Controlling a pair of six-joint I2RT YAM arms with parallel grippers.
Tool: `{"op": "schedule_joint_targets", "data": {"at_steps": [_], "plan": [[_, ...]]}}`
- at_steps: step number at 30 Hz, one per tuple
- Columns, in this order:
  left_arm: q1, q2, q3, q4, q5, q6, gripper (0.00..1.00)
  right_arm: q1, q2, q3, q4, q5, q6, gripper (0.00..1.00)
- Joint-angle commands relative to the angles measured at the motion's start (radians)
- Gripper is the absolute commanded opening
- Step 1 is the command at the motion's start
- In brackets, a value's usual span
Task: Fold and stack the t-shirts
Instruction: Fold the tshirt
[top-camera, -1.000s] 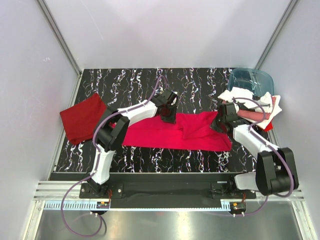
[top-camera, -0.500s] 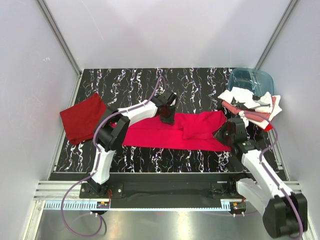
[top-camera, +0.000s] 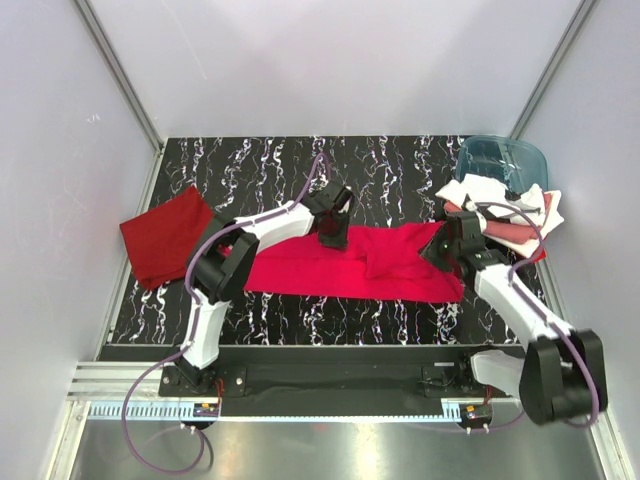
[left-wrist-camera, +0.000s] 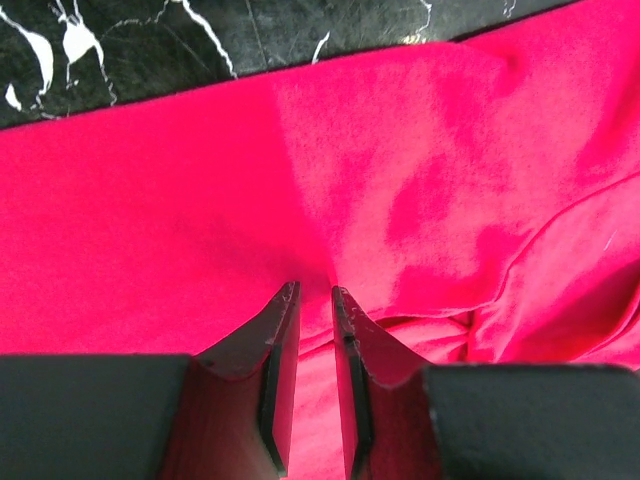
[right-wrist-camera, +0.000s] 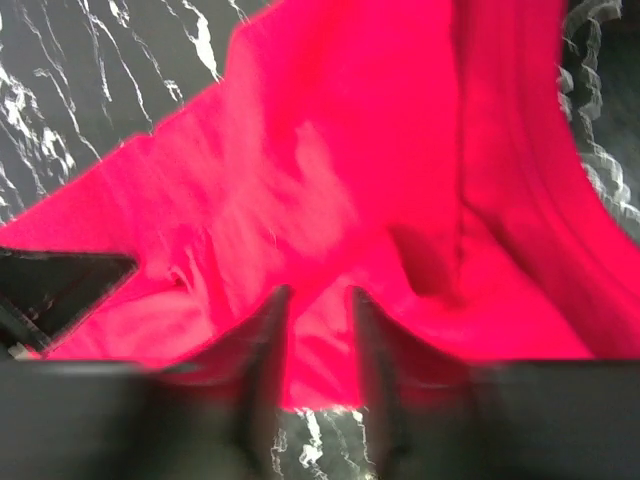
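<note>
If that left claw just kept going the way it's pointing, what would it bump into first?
The bright crimson t-shirt. The left gripper points down at it, its fingertips right at a crease in the cloth and possibly touching it; the black marbled table lies beneath.

Spread shirt (top-camera: 330, 270) centre; folded shirt (top-camera: 160, 235) left; shirt pile (top-camera: 472, 190) right, tub (top-camera: 500, 158) just behind, perhaps touching.

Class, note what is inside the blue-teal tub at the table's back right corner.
The tub shows only see-through plastic in its far part. Its near side is hidden by a heap of t-shirts, white cloth uppermost, so that part cannot be judged.
</note>
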Motion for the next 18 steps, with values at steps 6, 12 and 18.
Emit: {"op": "schedule_joint_targets", "data": {"at_steps": [6,12,18], "plan": [[-0.022,-0.121,-0.052,0.122,0.044,0.018,0.24,-0.002,0.267,0.156,0.06,-0.03,-0.026,0.0],[-0.054,-0.12,-0.033,0.123,0.047,0.035,0.24,0.008,0.39,0.19,0.013,0.013,0.077,0.0],[-0.054,-0.123,-0.036,0.122,0.042,0.034,0.24,0.038,0.447,0.259,-0.191,0.12,0.167,0.0]]}}
